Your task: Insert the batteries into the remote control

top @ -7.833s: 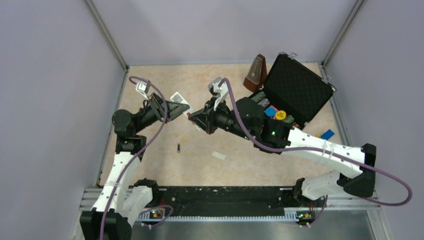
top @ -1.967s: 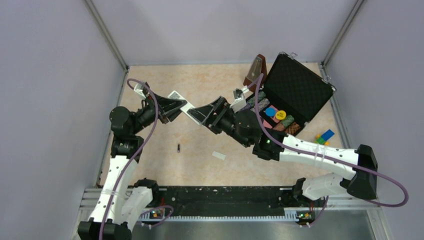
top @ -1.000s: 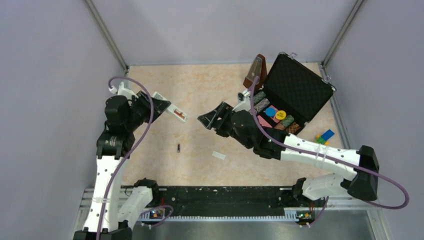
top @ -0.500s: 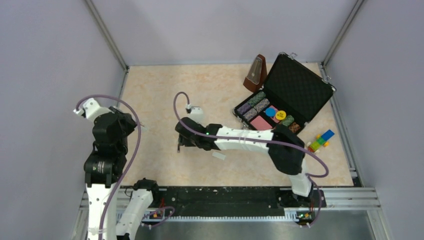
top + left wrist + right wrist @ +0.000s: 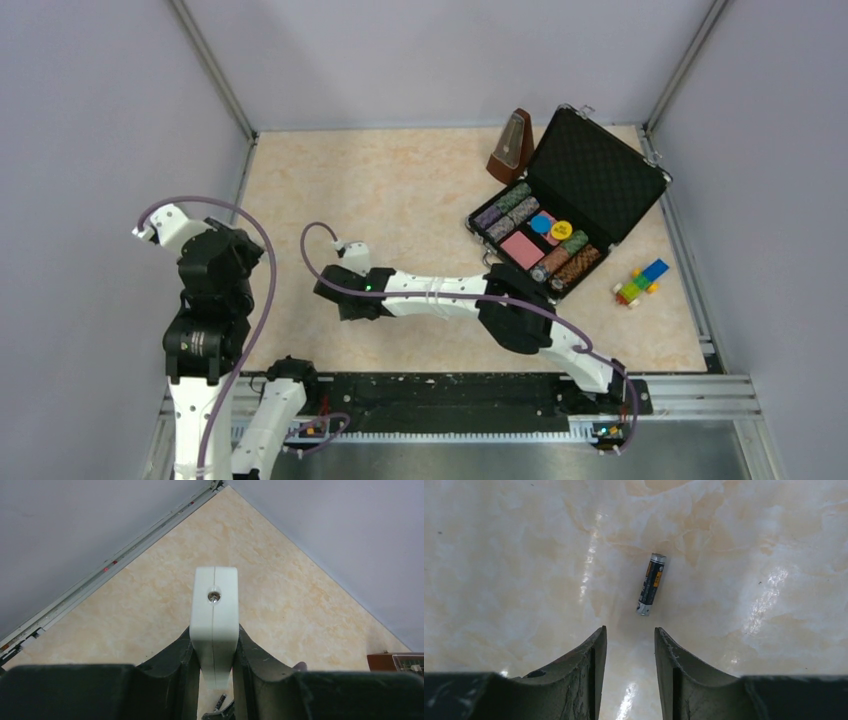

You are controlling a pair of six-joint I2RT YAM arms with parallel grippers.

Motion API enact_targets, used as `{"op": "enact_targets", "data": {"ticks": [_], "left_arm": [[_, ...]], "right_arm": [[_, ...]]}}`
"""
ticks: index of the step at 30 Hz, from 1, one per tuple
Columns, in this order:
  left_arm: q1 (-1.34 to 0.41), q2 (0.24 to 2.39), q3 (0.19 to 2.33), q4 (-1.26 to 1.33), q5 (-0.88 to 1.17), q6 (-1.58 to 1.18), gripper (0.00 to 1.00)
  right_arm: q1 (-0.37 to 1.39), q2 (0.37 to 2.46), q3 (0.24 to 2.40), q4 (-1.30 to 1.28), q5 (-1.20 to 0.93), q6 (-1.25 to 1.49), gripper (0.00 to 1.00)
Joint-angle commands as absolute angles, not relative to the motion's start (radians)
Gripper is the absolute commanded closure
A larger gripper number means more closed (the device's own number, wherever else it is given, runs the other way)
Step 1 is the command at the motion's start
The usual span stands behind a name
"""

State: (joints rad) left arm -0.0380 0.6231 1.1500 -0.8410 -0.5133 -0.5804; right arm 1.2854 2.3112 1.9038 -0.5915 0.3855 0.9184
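Right end effector [image 5: 630, 642], fingers spread and empty, hovers over the table [image 5: 514, 555]. The black battery [image 5: 651, 584] lies just ahead, slightly right of the gap, with its long axis nearly along the fingers. Left end effector [image 5: 214, 645] pinches the remote control [image 5: 215, 605].

The left arm [image 5: 207, 300] and right arm [image 5: 430, 297] are built from white moulded links joined by black cylindrical joint housings. A purple cable [image 5: 270, 290] loops alongside each arm to a white wrist block [image 5: 172, 225]. A small green indicator [image 5: 368, 288], apparently an LED, shows on the right arm's black housing. The left claw [image 5: 214, 640] and right claw [image 5: 630, 632] carry matte black fingers [image 5: 586, 667] with curved, scuffed inner faces. Both bases mount on a black rail [image 5: 450, 392].
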Motion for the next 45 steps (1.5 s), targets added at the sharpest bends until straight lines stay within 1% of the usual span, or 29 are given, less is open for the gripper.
{"op": "enact_targets", "data": {"ticks": [1,14,21,24,27,31,35,39,43,45], "left_arm": [[-0.035,0.614,1.130,-0.789,-0.474,-0.600,1.00],[-0.037,0.606,1.129,-0.795,-0.484,-0.589,1.00],[-0.037,0.607,1.129,-0.796,-0.486,-0.589,1.00],[-0.037,0.608,1.131,-0.795,-0.495,-0.589,1.00],[-0.038,0.612,1.135,-0.791,-0.491,-0.586,1.00],[-0.037,0.622,1.137,-0.777,-0.469,-0.586,1.00],[-0.038,0.624,1.121,-0.767,-0.428,-0.592,1.00],[-0.039,0.629,1.088,-0.735,-0.341,-0.590,1.00],[-0.037,0.663,1.048,-0.698,-0.196,-0.599,1.00],[-0.037,0.688,1.025,-0.660,-0.066,-0.599,1.00]], "right_arm": [[1.292,2.352,1.988,-0.677,0.442,0.892,0.61],[1.265,2.431,2.024,-0.712,0.472,0.909,0.61],[1.254,2.469,2.039,-0.732,0.497,0.890,0.64],[1.253,2.480,2.039,-0.741,0.510,0.889,0.71],[1.250,2.485,2.045,-0.769,0.517,0.899,0.82],[1.244,2.469,2.043,-0.795,0.528,0.901,0.99],[1.229,2.399,1.997,-0.787,0.529,0.888,1.00],[1.212,2.274,1.881,-0.730,0.528,0.839,1.00],[1.192,2.089,1.692,-0.678,0.536,0.799,1.00],[1.181,1.986,1.580,-0.638,0.522,0.783,1.00]]}}
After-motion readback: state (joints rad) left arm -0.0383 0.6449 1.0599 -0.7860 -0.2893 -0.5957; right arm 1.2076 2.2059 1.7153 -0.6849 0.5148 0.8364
